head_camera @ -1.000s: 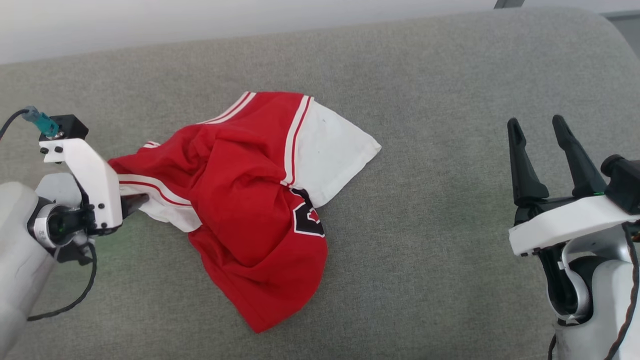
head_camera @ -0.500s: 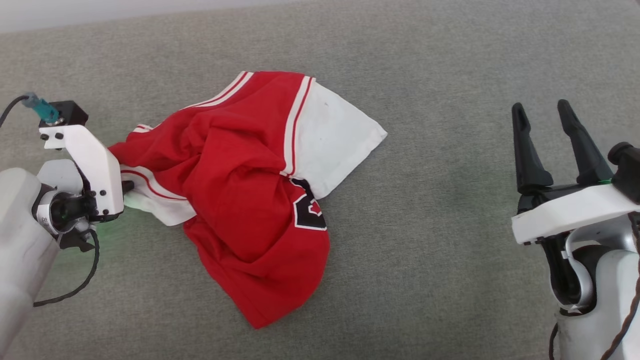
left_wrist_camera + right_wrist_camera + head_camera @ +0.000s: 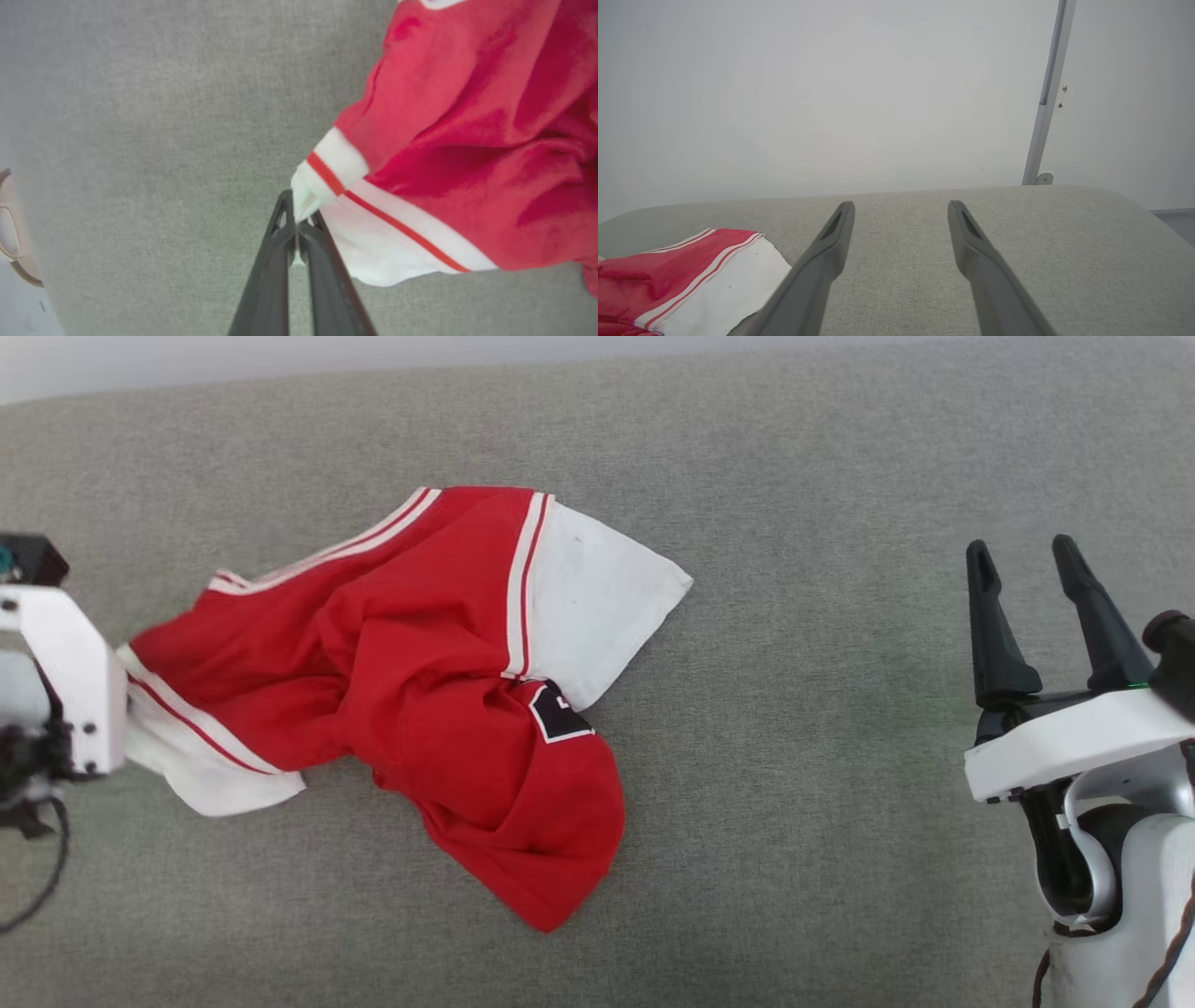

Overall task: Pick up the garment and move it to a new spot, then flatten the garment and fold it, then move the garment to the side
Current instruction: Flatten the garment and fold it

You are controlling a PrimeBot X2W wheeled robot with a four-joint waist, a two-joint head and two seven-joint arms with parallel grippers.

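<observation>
1. Nearest the robot on its right, the right gripper hangs over the right-hand part of the grey fabric surface. Its two dark fingers are spread wide with nothing between them, well apart from the garment
2. Nearest on its left, the left gripper sits over the left part of the surface. The left wrist view shows its fingers pressed together on a bunched white corner of the garment's hem. In the head view those fingers are hidden behind the arm's white bracket
3. The garment, a red jersey, lies crumpled on the surface left of the middle, with one end drawn out toward the left gripper
4. That end is the near white sleeve, edged with a red stripe; it touches the white bracket in the head view
5. The garment's nearest red fold comes to a point toward the near edge of the surface
6. Just above that fold a black number patch with a white outline shows, partly tucked under the cloth
7. Farther on, the far white sleeve lies flat, pointing toward the right and far side
8. Striped trim in red and white runs along the garment's far edge
9. Beyond the surface's rounded far right corner stand a pale wall and an upright pale rail
</observation>
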